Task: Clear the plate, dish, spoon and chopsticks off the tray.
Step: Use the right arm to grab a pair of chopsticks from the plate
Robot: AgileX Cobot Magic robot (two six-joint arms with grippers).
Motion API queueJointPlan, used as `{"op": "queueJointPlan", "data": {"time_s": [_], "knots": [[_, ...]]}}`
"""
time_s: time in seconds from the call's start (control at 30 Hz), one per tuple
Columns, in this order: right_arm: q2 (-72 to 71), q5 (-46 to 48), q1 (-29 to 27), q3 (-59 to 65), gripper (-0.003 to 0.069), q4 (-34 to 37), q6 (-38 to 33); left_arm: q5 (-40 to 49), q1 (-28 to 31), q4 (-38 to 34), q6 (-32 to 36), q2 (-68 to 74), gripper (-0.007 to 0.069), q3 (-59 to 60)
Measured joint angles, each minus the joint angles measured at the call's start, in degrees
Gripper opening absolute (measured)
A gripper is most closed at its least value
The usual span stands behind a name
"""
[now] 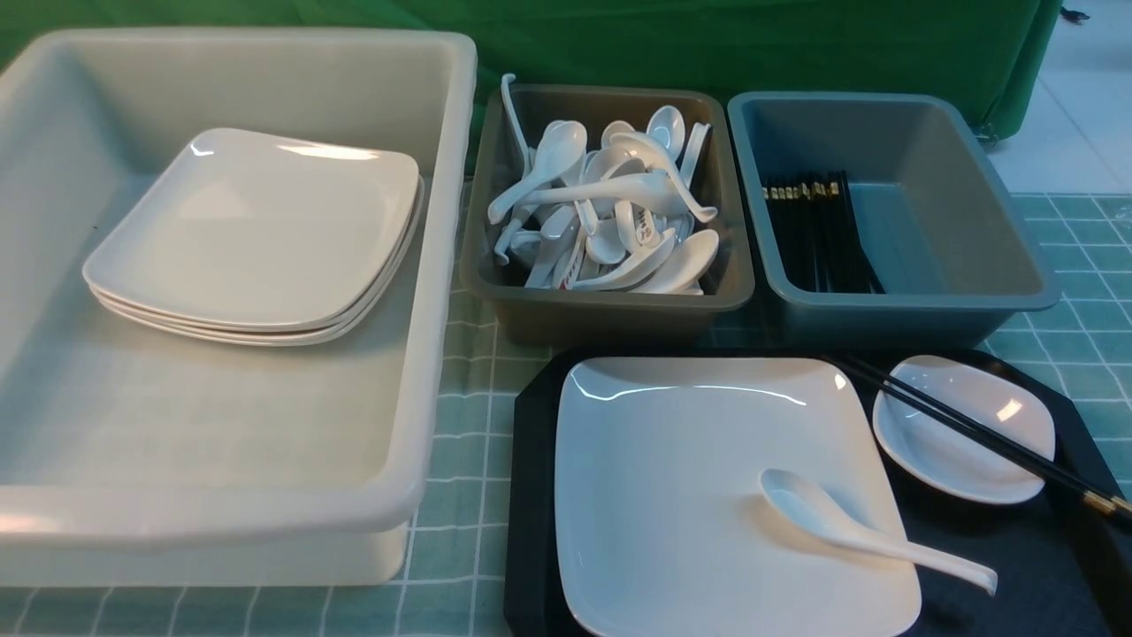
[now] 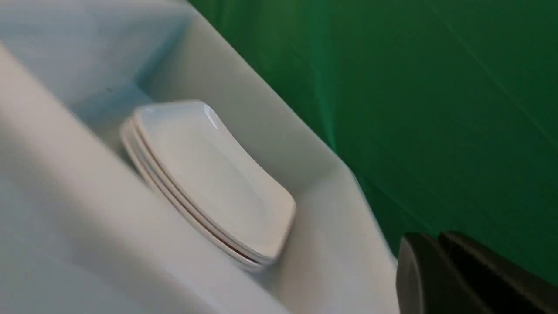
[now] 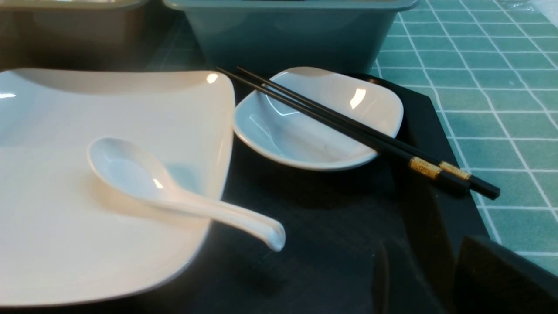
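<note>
Sitting uncleared on the tray (image 1: pixel 531 531) are plate (image 1: pixel 672 495), dish (image 1: pixel 937 464), spoon (image 1: pixel 849 526) and chopsticks (image 1: pixel 973 429); all four are awaiting removal. Left gripper (image 2: pixel 436 248) is resting closed, empty; right gripper (image 3: pixel 423 261) is hanging part-open, empty.

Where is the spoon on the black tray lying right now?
In the front view, the spoon lies on the right, its bowl resting on the plate and its handle reaching past the plate's right edge over the tray, with the dish behind it.
</note>
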Motion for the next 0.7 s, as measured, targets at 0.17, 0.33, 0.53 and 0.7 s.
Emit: {"op": "queueJointPlan", "data": {"time_s": [0.17, 0.33, 0.53, 0.7], "knots": [[0.00, 0.00, 0.00, 0.00, 0.0239, 0.00, 0.00, 14.41, -3.48, 1.43, 12.09, 11.05, 0.0017, -13.59], [0.00, 0.00, 0.00, 0.00, 0.0239, 0.00, 0.00, 26.61, -6.05, 1.73, 23.66, 30.83, 0.0017, -25.86], [0.00, -0.73, 0.00, 0.00, 0.0239, 0.09, 0.23, 27.29, -14.55, 1.90, 30.34, 47.60, 0.0017, -33.45], [0.00, -8.72, 0.00, 0.00, 0.0239, 3.23, 9.10, 26.36, -20.87, 1.90, 33.81, 51.31, 0.0017, -34.34]]}}
